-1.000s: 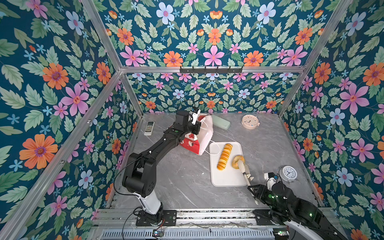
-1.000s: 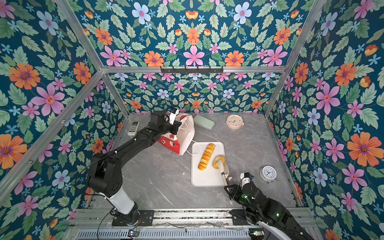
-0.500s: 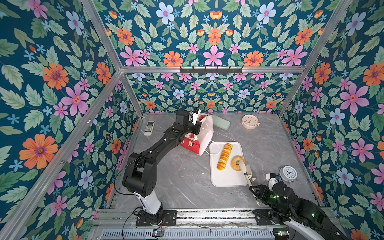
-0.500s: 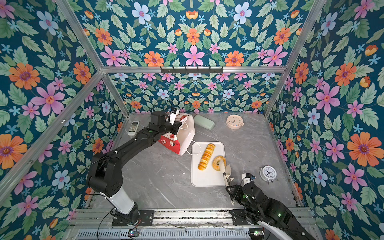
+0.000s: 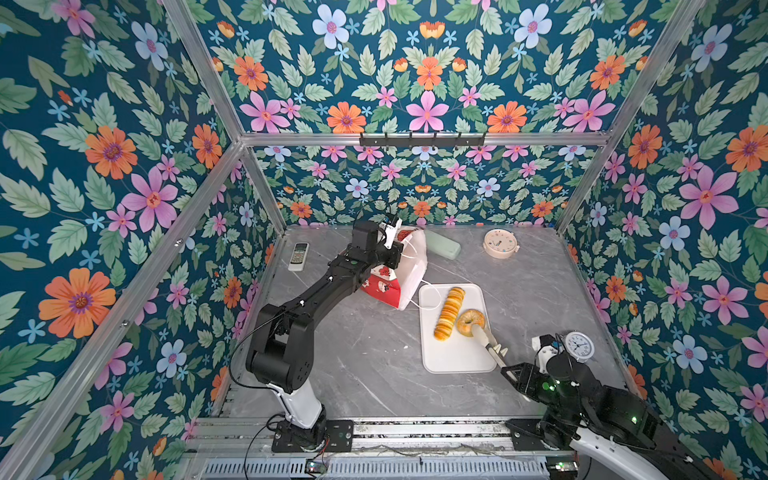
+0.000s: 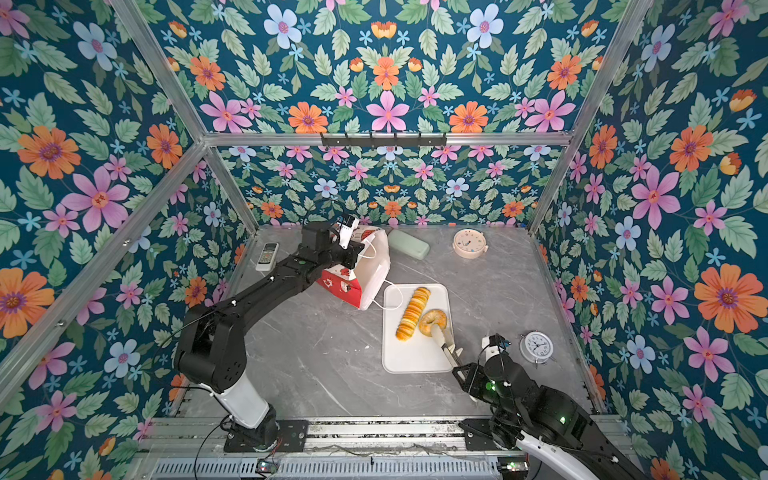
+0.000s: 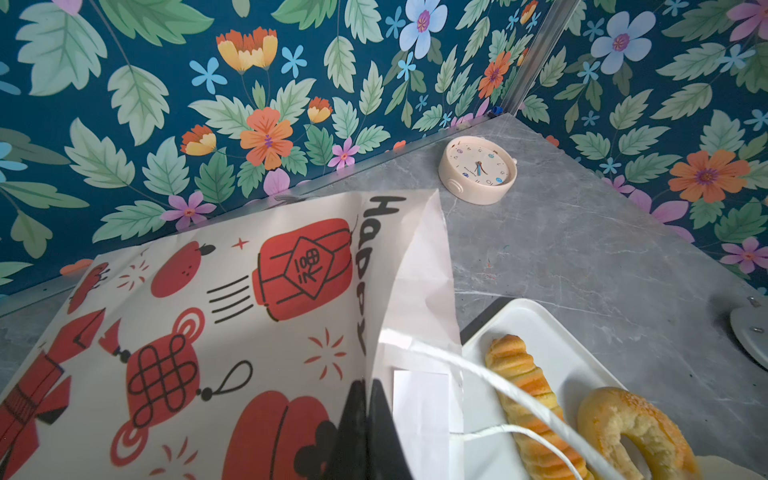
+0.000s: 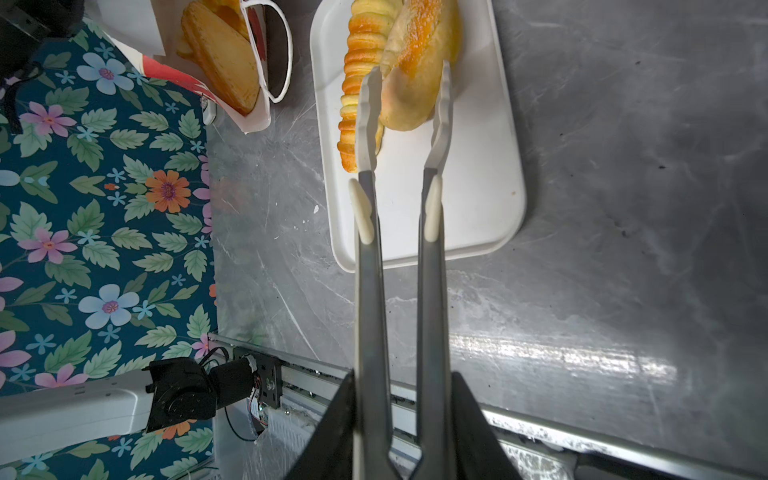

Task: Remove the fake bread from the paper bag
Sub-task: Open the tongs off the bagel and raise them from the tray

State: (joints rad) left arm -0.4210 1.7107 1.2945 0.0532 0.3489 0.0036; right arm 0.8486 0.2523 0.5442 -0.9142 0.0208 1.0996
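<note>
The right gripper has risen a little over the last second — it still clamps the tongs (image 8: 368, 291), whose tips flank the ring bagel (image 8: 415, 50) on the white tray (image 5: 457, 361), beside the ridged loaf (image 5: 449, 307). The left gripper (image 7: 368, 415), pressed together, pinches the tipped paper bag (image 5: 411, 270) by its rim — another pastry (image 8: 220, 58) lies inside.

Loaf (image 5: 449, 307) + bagel (image 5: 469, 321) on tray (image 5: 453, 357), rt of paper bag (image 5: 415, 274)

Item 1, paper bag (image 5: 415, 266): white, red-printed, tipped over on worktop (image 5: 365, 357), mouth toward tray (image 5: 457, 357) (golden pastry (image 8: 220, 58) visible inside). Items 2–3, ridged loaf (image 5: 449, 307), ring bagel (image 5: 462, 322): golden-orange, side by side on tray.
</note>
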